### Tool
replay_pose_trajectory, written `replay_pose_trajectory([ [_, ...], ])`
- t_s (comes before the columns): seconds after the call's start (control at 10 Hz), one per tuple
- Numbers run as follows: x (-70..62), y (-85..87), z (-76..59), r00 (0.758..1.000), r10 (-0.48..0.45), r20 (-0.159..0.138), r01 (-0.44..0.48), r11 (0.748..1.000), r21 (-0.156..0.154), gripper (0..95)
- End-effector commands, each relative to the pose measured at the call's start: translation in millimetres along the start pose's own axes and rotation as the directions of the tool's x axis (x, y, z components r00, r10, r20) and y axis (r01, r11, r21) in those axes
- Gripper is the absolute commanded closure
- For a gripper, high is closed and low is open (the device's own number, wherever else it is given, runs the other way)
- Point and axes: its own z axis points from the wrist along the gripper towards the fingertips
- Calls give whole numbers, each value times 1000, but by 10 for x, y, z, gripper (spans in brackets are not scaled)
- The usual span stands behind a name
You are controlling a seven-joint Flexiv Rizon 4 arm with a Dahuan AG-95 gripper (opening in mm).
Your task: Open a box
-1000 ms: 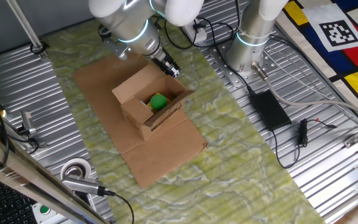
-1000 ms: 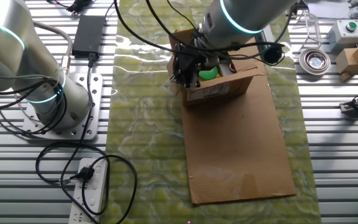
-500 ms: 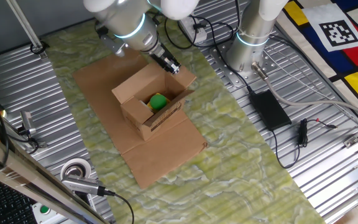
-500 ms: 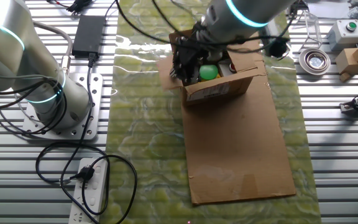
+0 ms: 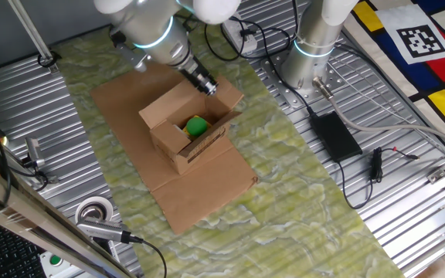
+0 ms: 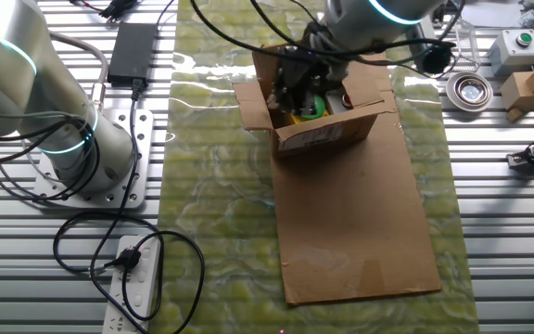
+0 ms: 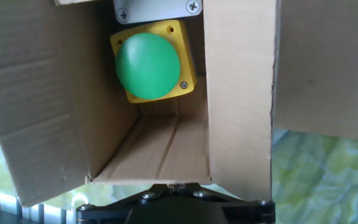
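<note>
The small brown box (image 5: 178,147) stands on a flat cardboard sheet with its top flaps spread open. It also shows in the other fixed view (image 6: 327,136), printed side toward the sheet. Inside lies a green button on a yellow base (image 7: 148,65), also seen in both fixed views (image 5: 198,126) (image 6: 315,107). My gripper (image 5: 209,88) hovers at the box's rim beside one side flap (image 6: 251,104), which leans outward. In the hand view the gripper (image 7: 176,185) sits at the bottom edge, its fingers together, looking down into the box (image 7: 235,93).
The large flat cardboard sheet (image 5: 207,189) (image 6: 360,232) lies on green cloth. A second arm's base (image 5: 311,54) (image 6: 72,139), a black power adapter (image 5: 334,135), a tape roll (image 5: 93,211) and a power strip (image 6: 133,288) lie around it.
My gripper has moved along the box's rim, toward the box's inside. The side flap next to it has swung outward and now leans clear of the opening.
</note>
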Motion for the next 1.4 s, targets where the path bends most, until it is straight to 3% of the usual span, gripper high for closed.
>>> replay_pose_trajectory([
  [0.1,-249,-58,1,999,-8,53,8,1000,8,950],
  [0.4,-555,-50,62,993,-10,119,8,1000,19,950],
  [0.5,-604,-38,69,992,-8,129,6,1000,19,950],
  [0.6,-757,8,71,989,-5,148,2,1000,22,950],
  [0.9,-977,89,17,980,-17,197,12,1000,29,950],
  [1.4,-1209,265,-200,980,16,201,-21,1000,23,950],
])
